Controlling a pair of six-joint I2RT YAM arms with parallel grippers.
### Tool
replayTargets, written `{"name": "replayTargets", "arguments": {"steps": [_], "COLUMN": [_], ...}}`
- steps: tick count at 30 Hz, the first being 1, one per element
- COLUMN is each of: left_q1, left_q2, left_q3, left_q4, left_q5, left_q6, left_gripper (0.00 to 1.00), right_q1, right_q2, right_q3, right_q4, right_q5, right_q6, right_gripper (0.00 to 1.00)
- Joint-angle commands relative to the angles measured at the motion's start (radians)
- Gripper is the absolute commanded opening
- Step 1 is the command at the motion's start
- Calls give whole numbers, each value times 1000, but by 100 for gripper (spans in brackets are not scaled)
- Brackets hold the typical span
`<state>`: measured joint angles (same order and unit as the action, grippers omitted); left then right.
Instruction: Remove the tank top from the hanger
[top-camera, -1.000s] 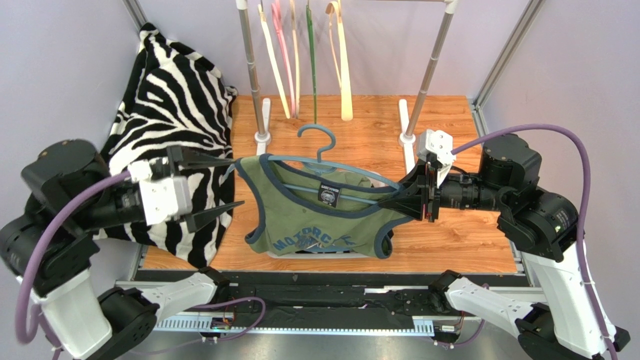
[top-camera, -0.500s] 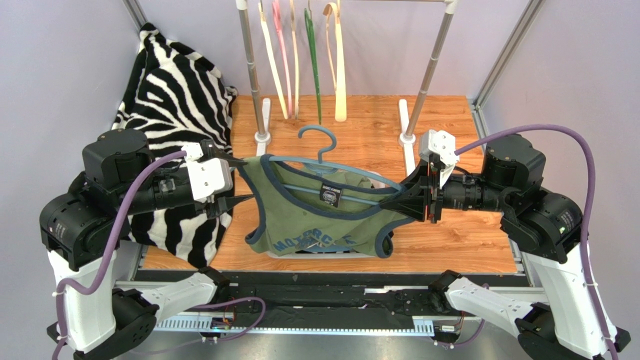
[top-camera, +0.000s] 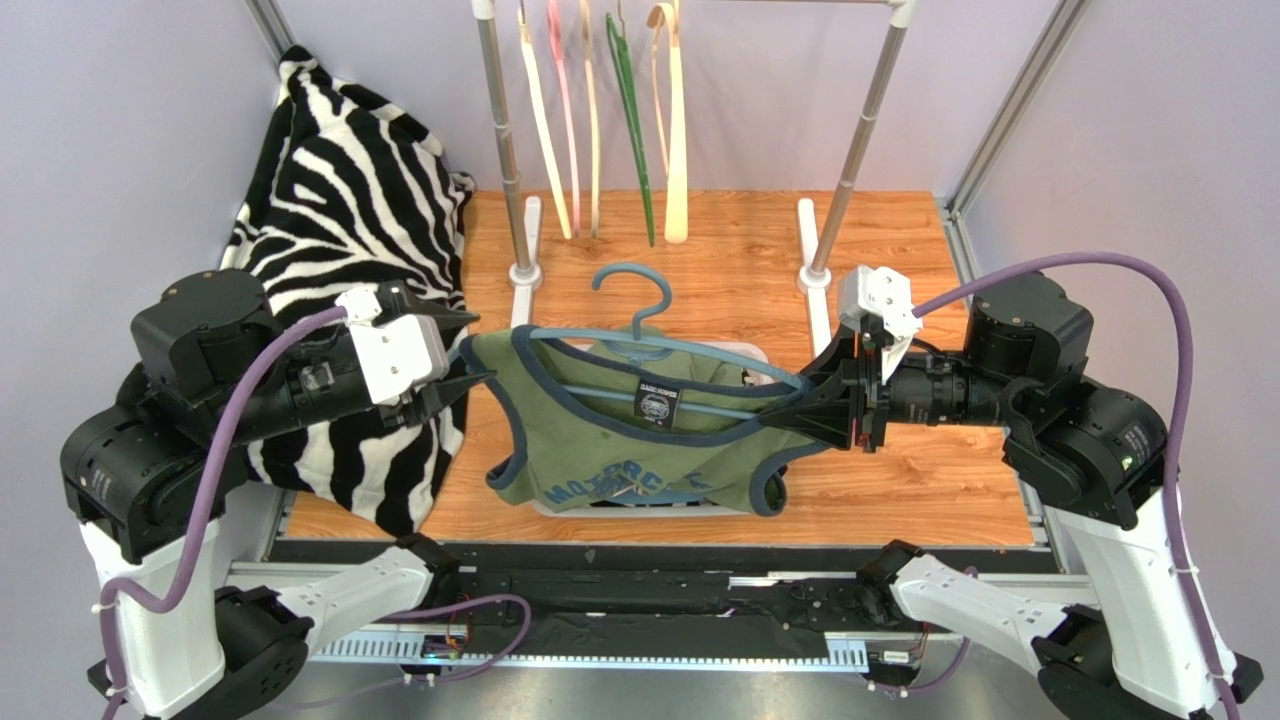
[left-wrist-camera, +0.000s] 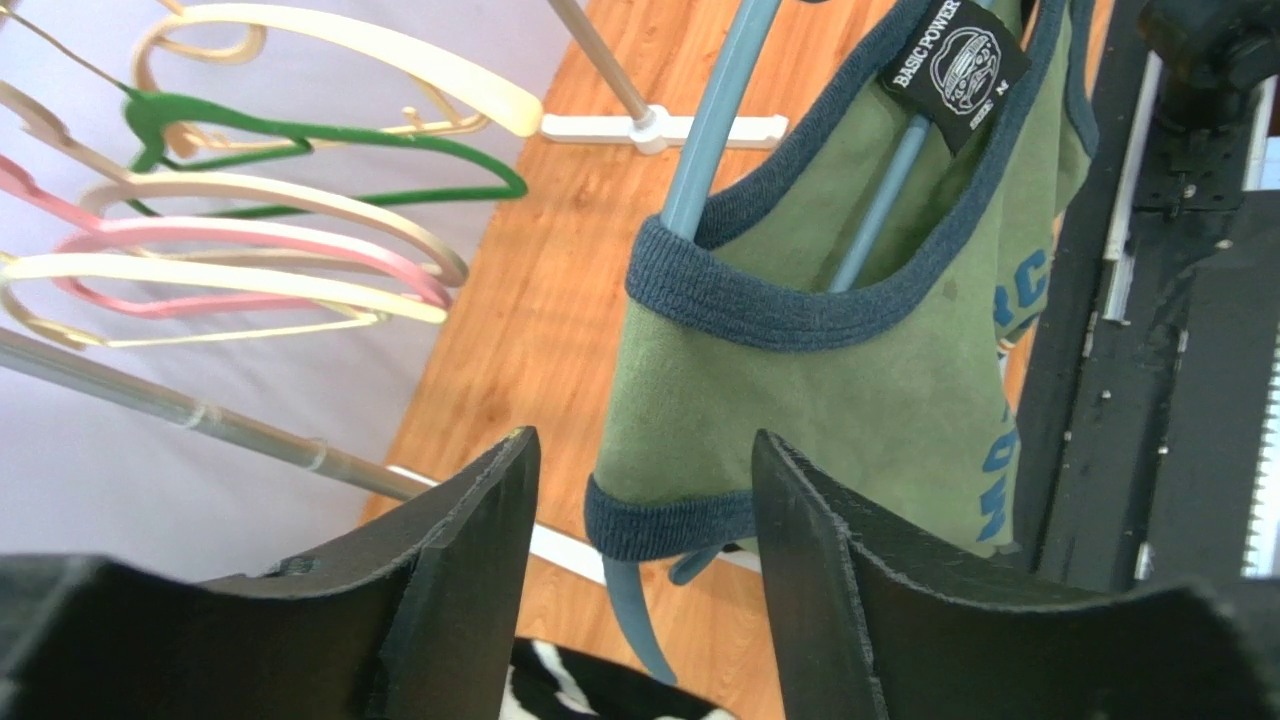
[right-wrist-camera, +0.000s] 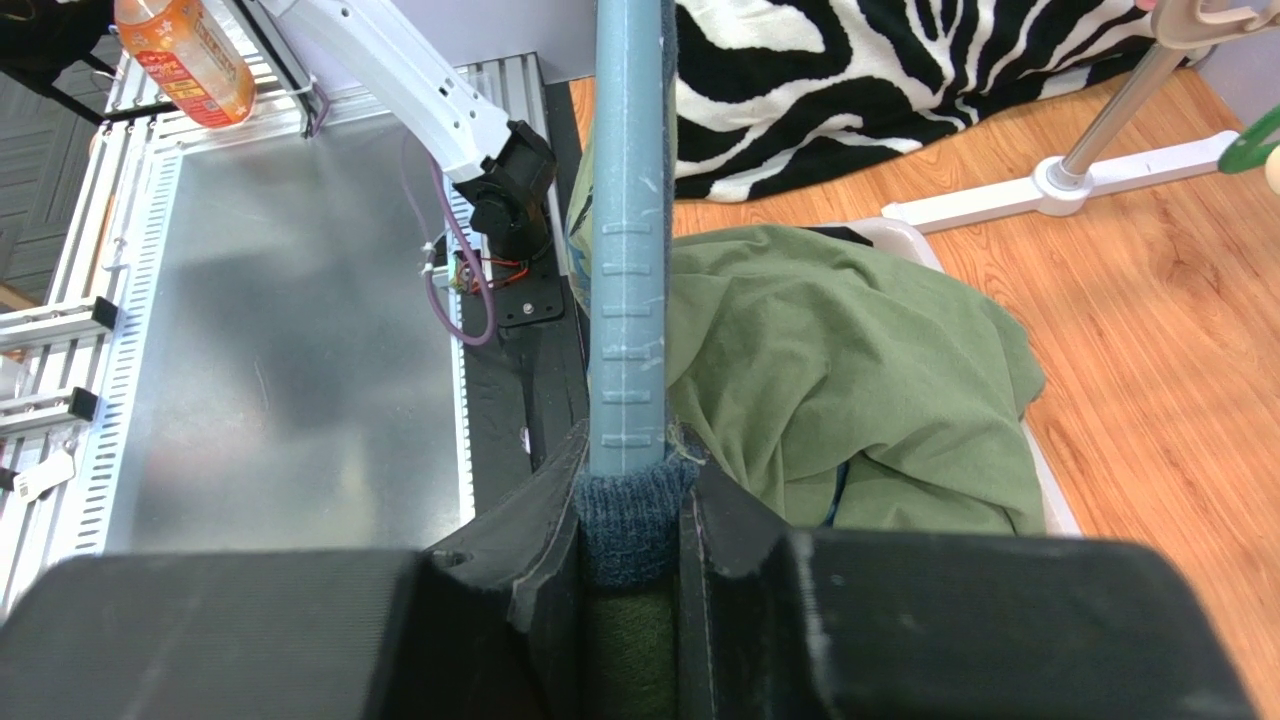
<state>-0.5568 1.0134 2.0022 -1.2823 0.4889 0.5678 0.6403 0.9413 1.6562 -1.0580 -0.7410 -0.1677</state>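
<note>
While suspended over the near half of the wooden tabletop (top-camera: 902, 483), about midway between its left and right edges, the items stand as listed.

Item 1: olive tank top (top-camera: 631, 435). It has navy trim at the neck and armholes and blue lettering on the front, partly folded. A black neck label (left-wrist-camera: 962, 68) reads BASIC POWER. Both shoulder straps sit on the arms of the hanger. The hem hangs just above a white tray (top-camera: 661, 510); whether they touch cannot be told.

Item 2: blue hanger (right-wrist-camera: 631, 225). It is held roughly level, hook toward the far edge.

Item 3: right gripper (top-camera: 793, 405). It is clamped on the right end of the blue hanger, with the navy strap edge pinched between its fingers as well.

Item 4: left gripper (top-camera: 469, 357). Its jaws stand apart at the garment's left shoulder. The strap edge lies just ahead of the gap, and neither finger visibly touches it.

Item 5: zebra-print fabric (top-camera: 346, 180). It is heaped at the far left corner and spills over the left edge.

Item 6: garment rack (top-camera: 504, 135). Its 2 posts stand toward the far edge and carry spare hangers (top-camera: 678, 165) in cream, pink and green.
</note>
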Motion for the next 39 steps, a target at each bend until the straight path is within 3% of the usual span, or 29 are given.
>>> {"name": "replayTargets", "arguments": {"steps": [1, 4, 15, 23, 39], "left_q1": [-3, -3, -3, -15, -38], "left_q2": [34, 59, 109, 163, 188], "left_q3": [-23, 0, 55, 139, 135], "left_q4": [-34, -86, -120, -202, -190], "left_q5": [39, 85, 166, 226, 289], "left_q6": [47, 64, 44, 41, 6], "left_gripper": [56, 49, 48, 28, 30], "right_q1": [7, 7, 18, 30, 171], "right_q2": [-7, -7, 14, 33, 109], "right_q3": [24, 25, 28, 25, 50], "right_q4": [47, 49, 55, 64, 119], "right_q5": [-31, -31, -41, -29, 67], "right_q6": [-9, -9, -3, -3, 8], "right_gripper": [0, 0, 0, 0, 0]}}
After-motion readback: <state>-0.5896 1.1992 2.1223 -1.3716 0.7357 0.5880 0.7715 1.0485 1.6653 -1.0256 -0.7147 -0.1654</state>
